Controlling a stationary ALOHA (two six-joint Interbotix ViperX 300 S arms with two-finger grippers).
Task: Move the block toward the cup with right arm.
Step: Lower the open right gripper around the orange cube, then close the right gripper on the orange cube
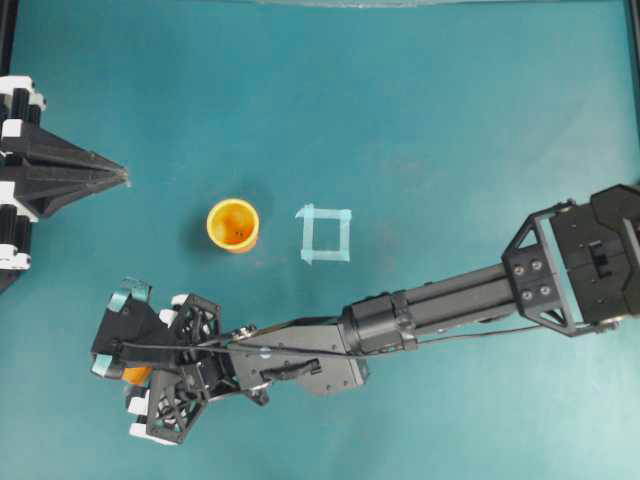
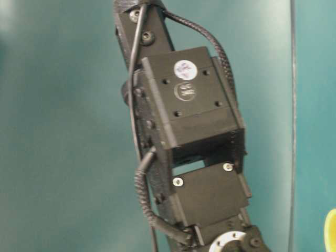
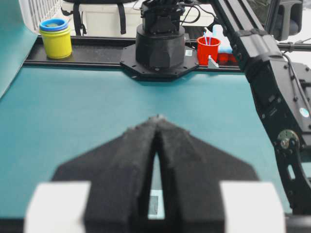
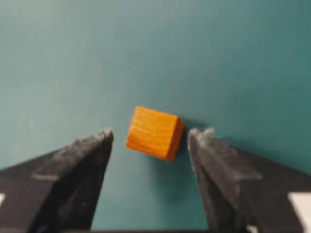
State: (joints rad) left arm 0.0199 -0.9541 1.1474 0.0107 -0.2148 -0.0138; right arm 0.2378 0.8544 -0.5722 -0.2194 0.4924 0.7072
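The block [image 4: 154, 132], a small orange cube, lies on the teal table between the tips of my right gripper [image 4: 150, 137]. That gripper is open, and neither finger touches the cube. From overhead only a sliver of the block [image 1: 138, 374] shows under the right gripper [image 1: 145, 370], at the lower left. The cup [image 1: 233, 225] stands upright, up and to the right of the block, well apart from it. My left gripper [image 1: 122, 177] rests at the left edge, shut to a point with nothing in it; its tips [image 3: 156, 119] meet.
A pale blue tape square [image 1: 326, 234] is stuck to the table right of the cup. The right arm's boom [image 1: 440, 305] crosses the lower right. Beyond the table's far edge stand stacked yellow and blue cups [image 3: 56, 38] and a red cup [image 3: 208, 49].
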